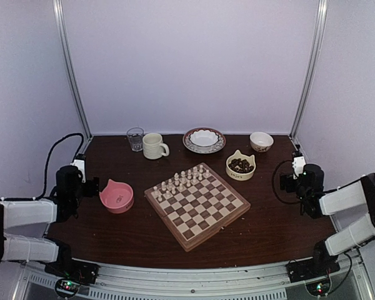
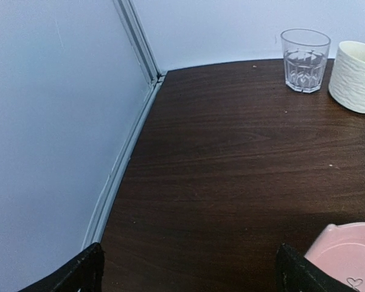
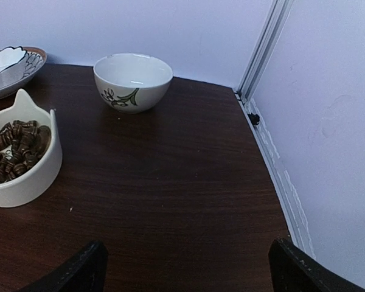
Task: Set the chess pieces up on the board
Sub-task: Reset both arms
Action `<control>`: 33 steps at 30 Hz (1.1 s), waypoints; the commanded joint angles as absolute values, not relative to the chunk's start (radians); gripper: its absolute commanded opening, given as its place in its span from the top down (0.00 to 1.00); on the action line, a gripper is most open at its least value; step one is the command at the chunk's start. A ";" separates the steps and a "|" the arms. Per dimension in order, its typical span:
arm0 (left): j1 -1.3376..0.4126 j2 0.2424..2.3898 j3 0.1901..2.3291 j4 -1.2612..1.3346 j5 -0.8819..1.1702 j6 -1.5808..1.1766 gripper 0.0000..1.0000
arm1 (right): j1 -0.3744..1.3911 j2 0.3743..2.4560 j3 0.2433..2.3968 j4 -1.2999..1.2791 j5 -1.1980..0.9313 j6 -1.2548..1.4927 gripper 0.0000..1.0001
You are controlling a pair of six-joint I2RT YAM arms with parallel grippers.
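The checkered wooden board (image 1: 198,205) lies turned at an angle in the middle of the table. Several pale cream chess pieces (image 1: 180,180) stand in rows along its far left edge. A cream cat-eared bowl (image 1: 240,165) (image 3: 21,163) to the board's right holds dark brown chess pieces (image 3: 11,149). My left gripper (image 2: 190,275) hovers open over bare table at the far left, with a pink bowl (image 1: 117,195) (image 2: 348,255) just to its right. At the far right my right gripper (image 3: 185,269) is open above bare table, nothing between its fingers.
Along the back stand a clear glass (image 1: 135,139) (image 2: 305,59), a cream mug (image 1: 154,145) (image 2: 356,75), a patterned plate with a white bowl (image 1: 204,139) (image 3: 6,68) and a small floral bowl (image 1: 261,141) (image 3: 132,81). Enclosure walls and metal posts close in both sides.
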State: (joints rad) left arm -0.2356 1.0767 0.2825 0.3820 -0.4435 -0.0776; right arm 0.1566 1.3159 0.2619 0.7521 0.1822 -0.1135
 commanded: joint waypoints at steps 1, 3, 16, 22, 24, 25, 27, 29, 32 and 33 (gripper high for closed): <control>-0.148 1.224 0.260 0.651 -0.315 -0.104 0.03 | 0.144 1.443 0.354 0.884 0.162 -0.149 0.05; -0.125 1.295 0.298 0.653 -0.306 -0.107 0.02 | 0.129 1.513 0.343 1.004 0.197 -0.132 0.04; -0.048 1.579 0.258 1.094 -0.156 -0.039 0.02 | 0.058 1.552 0.394 0.925 0.122 -0.057 0.01; -0.015 1.569 0.359 0.875 -0.016 -0.026 0.03 | 0.057 1.555 0.393 0.931 0.120 -0.059 0.01; -0.015 1.563 0.361 0.858 -0.022 -0.028 0.03 | 0.057 1.554 0.394 0.929 0.120 -0.058 0.00; -0.015 1.566 0.361 0.867 -0.020 -0.026 0.02 | 0.057 1.555 0.393 0.931 0.120 -0.058 0.00; -0.015 1.567 0.361 0.865 -0.020 -0.027 0.02 | 0.057 1.555 0.393 0.930 0.119 -0.058 0.00; -0.015 1.568 0.360 0.874 -0.018 -0.026 0.02 | 0.056 1.554 0.393 0.931 0.119 -0.058 0.01; -0.015 1.568 0.359 0.872 -0.017 -0.025 0.02 | 0.057 1.555 0.394 0.930 0.120 -0.058 0.00; -0.015 1.568 0.359 0.872 -0.018 -0.025 0.02 | 0.057 1.555 0.394 0.931 0.120 -0.058 0.01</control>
State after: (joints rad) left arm -0.0185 1.5650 0.3454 0.8612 -0.0448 -0.0418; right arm 0.0608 1.5562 0.3820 0.9138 0.1299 -0.0734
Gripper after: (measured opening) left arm 0.976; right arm 0.995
